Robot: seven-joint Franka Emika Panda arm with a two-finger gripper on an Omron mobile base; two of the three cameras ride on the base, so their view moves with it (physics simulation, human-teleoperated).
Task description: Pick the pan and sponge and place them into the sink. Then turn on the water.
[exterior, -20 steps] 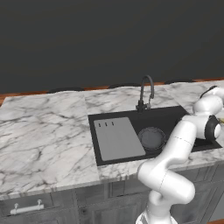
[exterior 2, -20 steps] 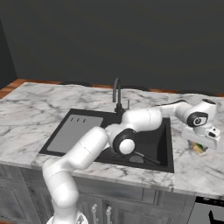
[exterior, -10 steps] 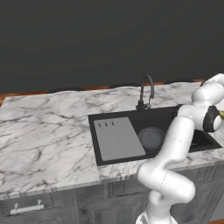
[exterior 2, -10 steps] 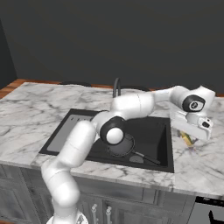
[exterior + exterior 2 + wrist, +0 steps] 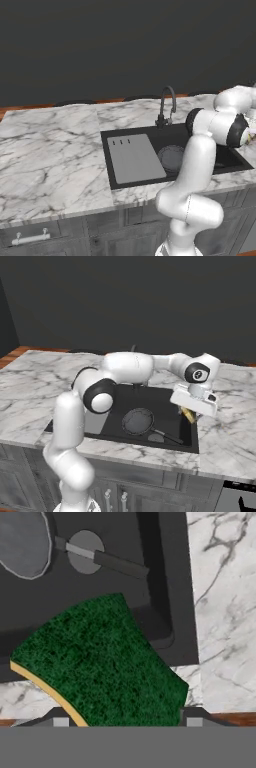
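The sponge [image 5: 102, 662] sits clamped between the gripper [image 5: 122, 722] fingers, which are closed on its sides; green face toward the camera, yellow layer along its edge. In the hand view its long axis runs from 10 to 4 o'clock. It hangs over the right rim of the sink [image 5: 165, 577], the basin lying toward 11 o'clock. The pan [image 5: 138, 421] already rests in the basin, handle pointing toward 4 o'clock in the right base view.

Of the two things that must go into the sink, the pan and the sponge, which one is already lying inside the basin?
The pan: it lies flat on the floor of the black sink, handle towards the right. The green sponge is between the fingers, above the sink's right edge.
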